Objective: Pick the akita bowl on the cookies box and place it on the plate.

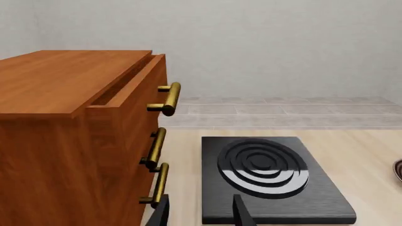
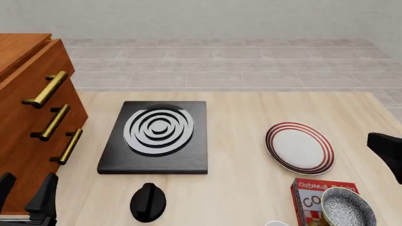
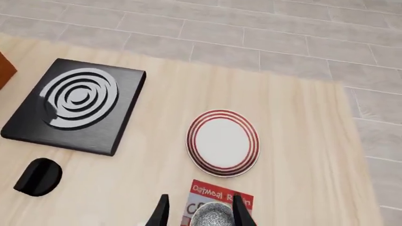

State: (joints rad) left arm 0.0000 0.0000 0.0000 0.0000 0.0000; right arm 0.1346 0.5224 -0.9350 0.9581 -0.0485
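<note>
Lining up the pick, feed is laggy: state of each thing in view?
akita bowl: upright on the cookies box, not gripped
plate: bare, flat on table
top drawer: slightly open
lower drawers: closed
left tool: open, holding nothing
right tool: open, over bowl

Akita bowl: small, round, upright, white interior with fine dark speckle, dark rim; sits atop cookies box, overhanging box's right part.
Cookies box: red carton, white "Oatmeal" lettering partly visible, lying flat on counter near front-right edge.
Plate: round, white, concentric red rings at rim, flat on counter just beyond box, apart from it.
</note>
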